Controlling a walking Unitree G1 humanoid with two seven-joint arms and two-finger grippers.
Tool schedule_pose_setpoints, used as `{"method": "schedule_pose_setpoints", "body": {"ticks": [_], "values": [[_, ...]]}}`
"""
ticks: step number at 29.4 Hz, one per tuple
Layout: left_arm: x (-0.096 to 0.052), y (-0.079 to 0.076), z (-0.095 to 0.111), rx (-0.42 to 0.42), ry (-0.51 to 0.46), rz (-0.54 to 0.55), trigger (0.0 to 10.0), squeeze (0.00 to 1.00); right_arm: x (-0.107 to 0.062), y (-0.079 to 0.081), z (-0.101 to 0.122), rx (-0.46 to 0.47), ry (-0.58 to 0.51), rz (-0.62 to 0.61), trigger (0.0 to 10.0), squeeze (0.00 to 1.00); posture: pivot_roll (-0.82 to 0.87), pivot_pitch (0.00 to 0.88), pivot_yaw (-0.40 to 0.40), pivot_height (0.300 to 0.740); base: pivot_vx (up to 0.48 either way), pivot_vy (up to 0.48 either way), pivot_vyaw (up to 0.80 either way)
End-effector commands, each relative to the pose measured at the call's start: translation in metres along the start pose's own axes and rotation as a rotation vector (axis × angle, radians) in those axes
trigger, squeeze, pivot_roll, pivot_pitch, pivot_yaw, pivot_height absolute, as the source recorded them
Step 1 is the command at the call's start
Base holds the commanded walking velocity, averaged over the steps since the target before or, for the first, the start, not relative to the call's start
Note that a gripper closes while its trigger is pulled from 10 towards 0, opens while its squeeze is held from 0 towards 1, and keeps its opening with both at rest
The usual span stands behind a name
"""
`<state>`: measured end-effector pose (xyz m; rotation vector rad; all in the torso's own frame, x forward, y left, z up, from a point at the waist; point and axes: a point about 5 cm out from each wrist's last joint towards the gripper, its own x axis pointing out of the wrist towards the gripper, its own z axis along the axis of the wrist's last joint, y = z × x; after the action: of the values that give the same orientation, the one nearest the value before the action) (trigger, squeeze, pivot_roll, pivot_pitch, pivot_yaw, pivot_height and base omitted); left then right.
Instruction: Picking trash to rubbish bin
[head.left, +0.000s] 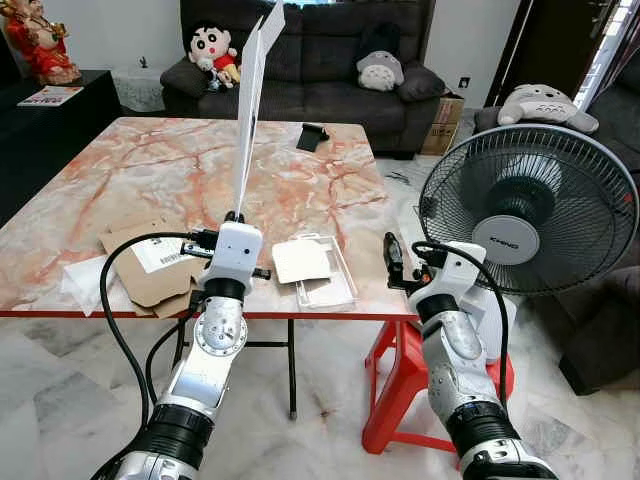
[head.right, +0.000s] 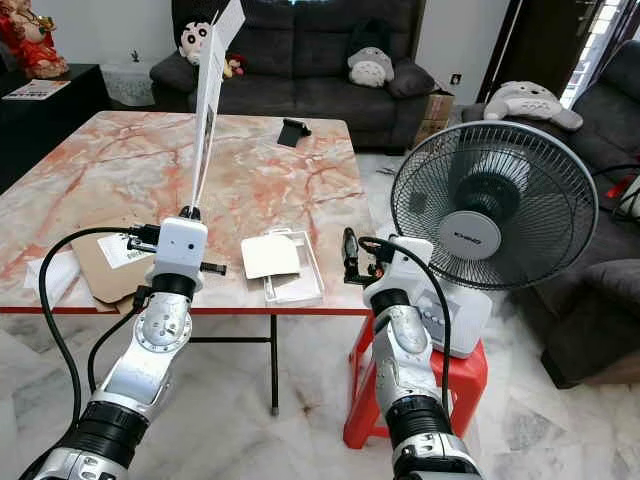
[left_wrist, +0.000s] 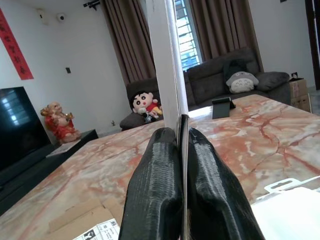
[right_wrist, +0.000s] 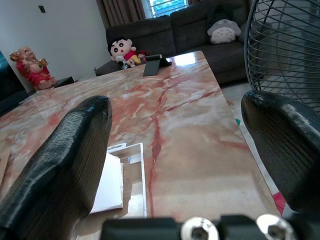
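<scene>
At lower centre-left, the left claw (head.left: 236, 216) pinched the bottom edge of a tall white flat card sheet (head.left: 252, 95), which rose upright above the pink marble worktop (head.left: 150, 170). The right claw (head.left: 392, 262) hung open at the worktop's right edge, holding nothing.

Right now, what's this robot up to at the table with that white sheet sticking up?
It is clearing trash off the marble table. Its left gripper is shut on a flat white sheet, holding it upright above the table edge. The right gripper hangs open beside the table, near the fan on a red stool. A clear plastic tray with a white card and some torn cardboard lie on the table.
</scene>
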<state>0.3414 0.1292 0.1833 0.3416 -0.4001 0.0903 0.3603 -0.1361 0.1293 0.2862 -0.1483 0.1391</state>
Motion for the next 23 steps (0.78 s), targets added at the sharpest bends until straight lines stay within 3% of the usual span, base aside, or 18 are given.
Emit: {"method": "schedule_pose_setpoints", "body": {"ticks": [1, 8, 23], "values": [[0.002, -0.0022, 0.0049, 0.0, -0.023, -0.006, 10.0, 0.0, 0.0014, -0.0024, 0.0062, -0.007, -0.021, -0.002, 10.0, 0.0, -0.04, 0.026, -0.046, 0.74, 0.0, 0.0, 0.0], [0.0017, -0.0034, 0.0042, 0.002, -0.024, -0.011, 10.0, 0.0, 0.0007, -0.0037, 0.005, -0.007, -0.016, -0.006, 10.0, 0.0, -0.04, 0.029, -0.049, 0.74, -0.139, 0.0, 0.0], [-0.0002, -0.0044, 0.0041, -0.001, -0.022, -0.013, 10.0, 0.0, -0.0024, -0.0063, 0.0008, -0.007, 0.0, -0.013, 10.0, 0.0, -0.04, 0.036, -0.052, 0.74, -0.304, 0.0, 0.0]]}}
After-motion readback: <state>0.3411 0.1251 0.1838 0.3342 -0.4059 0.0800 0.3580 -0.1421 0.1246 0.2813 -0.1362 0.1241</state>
